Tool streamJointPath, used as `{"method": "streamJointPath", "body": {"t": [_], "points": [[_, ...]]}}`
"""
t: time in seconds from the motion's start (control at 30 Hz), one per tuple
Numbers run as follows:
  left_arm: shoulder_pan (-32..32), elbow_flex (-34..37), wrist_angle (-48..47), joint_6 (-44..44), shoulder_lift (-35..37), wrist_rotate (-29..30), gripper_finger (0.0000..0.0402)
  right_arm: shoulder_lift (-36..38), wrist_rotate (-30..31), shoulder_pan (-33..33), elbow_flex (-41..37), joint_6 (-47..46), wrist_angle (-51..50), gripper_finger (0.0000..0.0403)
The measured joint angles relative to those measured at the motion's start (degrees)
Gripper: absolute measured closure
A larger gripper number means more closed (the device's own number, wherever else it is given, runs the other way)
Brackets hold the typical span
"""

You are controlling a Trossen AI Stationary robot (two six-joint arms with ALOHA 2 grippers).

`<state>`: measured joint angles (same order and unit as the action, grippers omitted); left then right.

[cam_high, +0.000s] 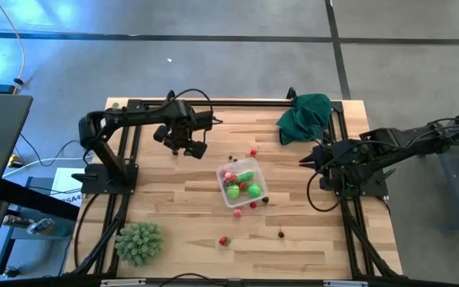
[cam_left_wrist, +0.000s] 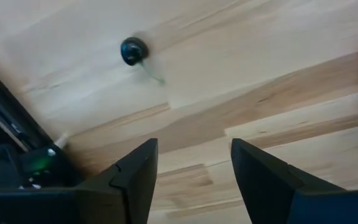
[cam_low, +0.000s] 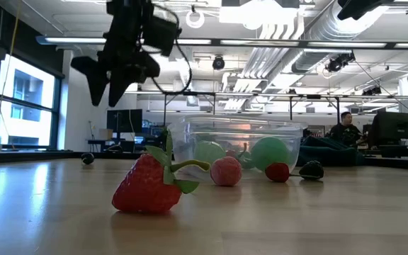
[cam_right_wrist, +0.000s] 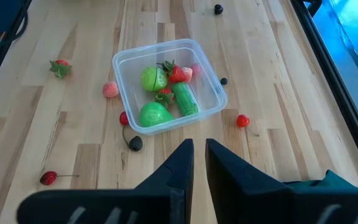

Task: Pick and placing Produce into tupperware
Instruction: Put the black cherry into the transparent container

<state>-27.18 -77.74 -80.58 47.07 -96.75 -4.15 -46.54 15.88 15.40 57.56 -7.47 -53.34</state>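
Your left gripper (cam_high: pixel 183 143) hangs above the counter (cam_high: pixel 309 239), fingers (cam_left_wrist: pixel 135 180) spread with nothing between them. Its wrist view shows you the dark berry (cam_left_wrist: pixel 133 50) with a thin stem lying on bare wood ahead. Your right gripper (cam_right_wrist: pixel 199 163) waits by the green cloth (cam_high: pixel 304 115), fingers nearly pressed together, empty. From there you look straight into the clear box (cam_right_wrist: pixel 168 85) at mid-counter: green pieces and a red one inside, berries scattered just around it. The level view alone puts a strawberry (cam_low: pixel 147 185) up front, and a person (cam_low: pixel 343 129) far behind. The top view adds the spiky ball (cam_high: pixel 139 242).
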Motion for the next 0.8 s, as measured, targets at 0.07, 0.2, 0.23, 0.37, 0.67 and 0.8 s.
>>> {"method": "streamJointPath", "body": {"t": [0.07, 0.2, 0.23, 0.37, 0.67, 0.8], "points": [[-2.5, 1.45, 0.53, -3.46, 0.19, -0.98, 0.0201, 0.01, 0.0, 0.0, 0.0, 0.0, 0.0, 0.0371], [-7.68, 3.99, 1.91, -9.19, 0.24, -2.16, 0.0197, 0.02, 0.0, 0.02, 0.0, -0.01, 0.0, 0.0371], [-8.95, 4.81, 2.48, -10.64, 0.27, -2.51, 0.0197, 0.01, -0.01, 0.02, 0.0, -0.01, 0.0, 0.0371], [-13.18, 8.98, 6.13, -15.52, 0.28, -3.53, 0.0197, 0.0, 0.0, 0.0, 0.0, -0.01, 0.0, 0.0371], [-17.65, 17.26, 14.51, -18.36, 0.27, -8.06, 0.0197, 0.0, 0.0, 0.02, 0.0, -0.01, 0.0, 0.0371], [-17.47, 20.15, 19.57, -17.48, 0.27, -8.1, 0.0197, 0.01, 0.0, 0.02, 0.0, -0.01, 0.0, 0.0371]]}}
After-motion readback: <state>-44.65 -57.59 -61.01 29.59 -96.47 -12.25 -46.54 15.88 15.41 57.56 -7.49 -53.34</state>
